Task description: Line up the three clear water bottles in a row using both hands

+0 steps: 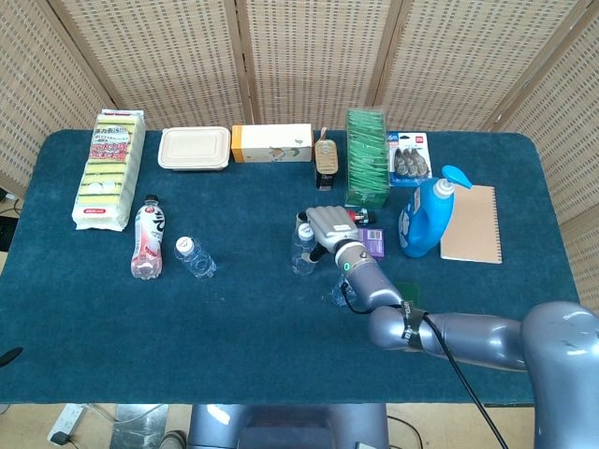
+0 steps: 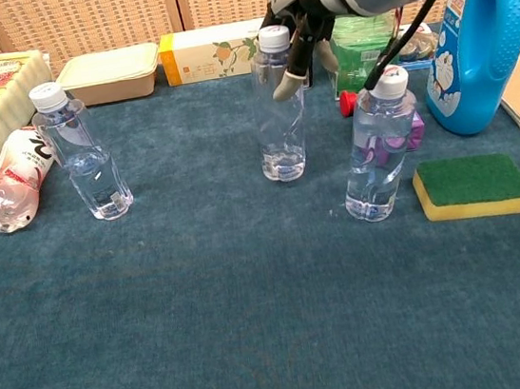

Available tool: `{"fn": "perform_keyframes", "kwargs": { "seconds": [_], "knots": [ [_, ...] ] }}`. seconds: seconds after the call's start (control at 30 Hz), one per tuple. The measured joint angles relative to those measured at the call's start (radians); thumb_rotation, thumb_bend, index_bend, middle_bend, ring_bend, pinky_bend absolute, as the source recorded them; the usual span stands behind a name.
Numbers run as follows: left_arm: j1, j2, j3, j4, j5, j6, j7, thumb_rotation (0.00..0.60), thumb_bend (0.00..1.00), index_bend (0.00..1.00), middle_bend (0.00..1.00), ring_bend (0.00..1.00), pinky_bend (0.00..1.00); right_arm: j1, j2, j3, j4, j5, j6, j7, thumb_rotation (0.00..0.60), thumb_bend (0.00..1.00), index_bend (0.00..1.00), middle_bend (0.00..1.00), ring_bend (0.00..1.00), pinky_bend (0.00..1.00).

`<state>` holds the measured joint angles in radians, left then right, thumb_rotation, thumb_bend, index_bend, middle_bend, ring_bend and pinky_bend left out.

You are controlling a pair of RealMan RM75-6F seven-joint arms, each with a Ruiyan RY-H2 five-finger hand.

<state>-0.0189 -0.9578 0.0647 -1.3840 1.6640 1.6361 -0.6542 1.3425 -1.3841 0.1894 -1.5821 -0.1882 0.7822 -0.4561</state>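
Observation:
Three clear water bottles stand on the blue cloth. The left bottle [image 2: 92, 159] [image 1: 195, 257] stands alone, far from the others. My right hand [image 2: 301, 12] [image 1: 328, 227] grips the middle bottle [image 2: 279, 120] [image 1: 301, 251] around its neck, just under the white cap, with the thumb in front. The right bottle [image 2: 377, 150] [image 1: 339, 292] stands nearer the front, under my right forearm, untouched. My left hand shows in neither view.
A pink-labelled bottle [image 2: 9, 184] lies beside the left bottle. A green-and-yellow sponge [image 2: 473, 186] and a blue detergent jug [image 2: 480, 41] sit to the right. A lunch box [image 1: 194, 148], carton [image 1: 271, 143], green packet [image 1: 367, 157] and notebook [image 1: 473, 224] line the back.

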Motion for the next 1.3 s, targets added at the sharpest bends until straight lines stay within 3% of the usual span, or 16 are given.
{"fn": "perform_keyframes", "kwargs": {
  "seconds": [0.3,0.6,0.97,1.3],
  "knots": [
    [0.003,0.000,0.001,0.004,0.008,0.009,-0.004,0.600,0.07,0.00,0.00,0.00,0.05,-0.051,0.116,0.042,-0.190,-0.140,0.044,0.043,0.600,0.42,0.50,0.51,0.48,0.67],
    [0.006,-0.002,0.007,0.000,0.022,0.021,0.008,0.600,0.07,0.00,0.00,0.00,0.05,-0.087,0.143,0.005,-0.375,-0.350,0.186,-0.046,0.600,0.42,0.50,0.51,0.48,0.68],
    [0.005,-0.001,0.004,0.013,0.015,0.020,-0.016,0.600,0.07,0.00,0.00,0.00,0.05,-0.052,0.018,-0.021,-0.316,-0.321,0.235,-0.166,0.600,0.42,0.50,0.51,0.48,0.68],
    [0.008,-0.001,0.003,0.027,0.012,0.025,-0.035,0.600,0.07,0.00,0.00,0.00,0.05,-0.035,-0.016,-0.029,-0.291,-0.264,0.235,-0.221,0.600,0.42,0.50,0.51,0.47,0.68]
  ]
}}
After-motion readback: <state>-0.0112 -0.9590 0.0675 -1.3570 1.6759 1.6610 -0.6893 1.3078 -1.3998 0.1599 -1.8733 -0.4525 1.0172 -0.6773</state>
